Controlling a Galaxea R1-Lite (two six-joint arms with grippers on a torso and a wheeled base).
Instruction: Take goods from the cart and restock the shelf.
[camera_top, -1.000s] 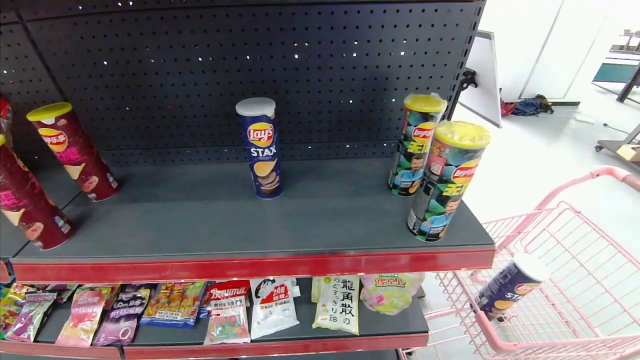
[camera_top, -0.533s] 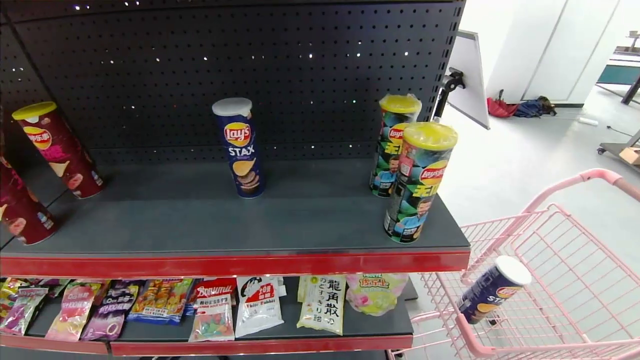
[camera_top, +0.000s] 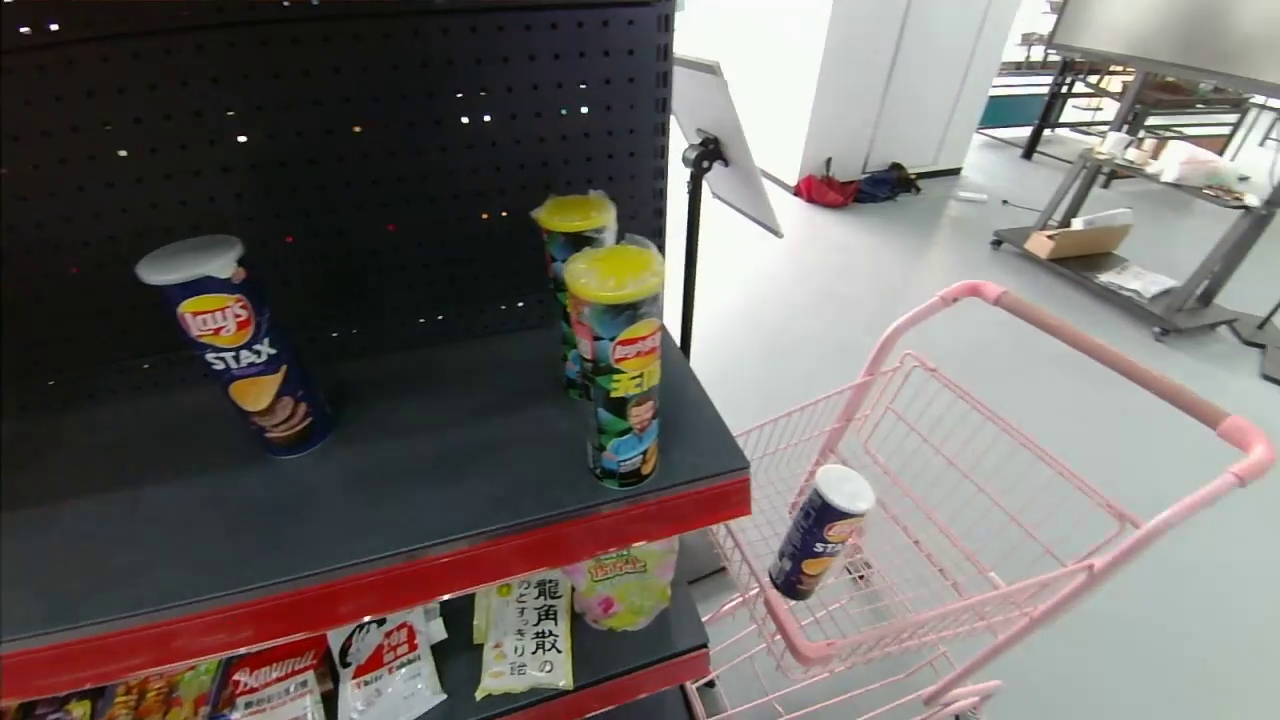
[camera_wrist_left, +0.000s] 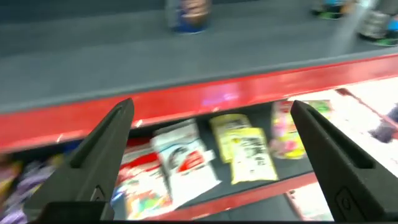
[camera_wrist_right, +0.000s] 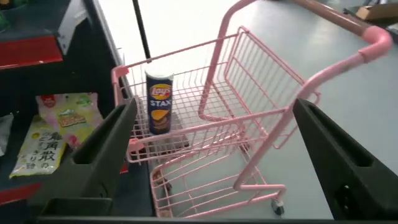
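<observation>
Since one blue can (camera_top: 820, 530) lies in the pink cart (camera_top: 1100, 350), I judge the task to be at the fetch step, with nothing gripped yet.

- Blue can: white lid up, leaning in the basket corner nearest the shelf. It rests against the wire wall.
- From that can, the shelf (camera_top: 400, 480) lies at about 10 o'clock, with its red front edge close to the cart's rim.
- Front yellow-lidded can (camera_top: 620, 370): upright at 11 o'clock from the cart can, near the shelf's right end. The rear yellow-lidded can (camera_top: 573, 250) is just behind it.
- Matching blue can on the shelf (camera_top: 235, 345): at 10 o'clock, well apart from the yellow-lidded pair, with open deck between them.
- Snack bags (camera_top: 525, 645): on the lower shelf, at about 8 o'clock from the cart can.
- Right gripper (camera_wrist_right: 214, 112): jaws apart, nothing between them. It faces the cart with the can ahead.
- Left gripper (camera_wrist_left: 211, 115): jaws apart and empty. It faces the shelf's red edge and the bags below.

Next move, as I read it, falls to the right arm:
- Descend over the wire rim.
- Tilt to match the can's lean.
- Straddle the tube below its lid before closing.

The tube is round and smooth, so a centred grip matters. The open deck beside the matching can looks like the place to set it.
</observation>
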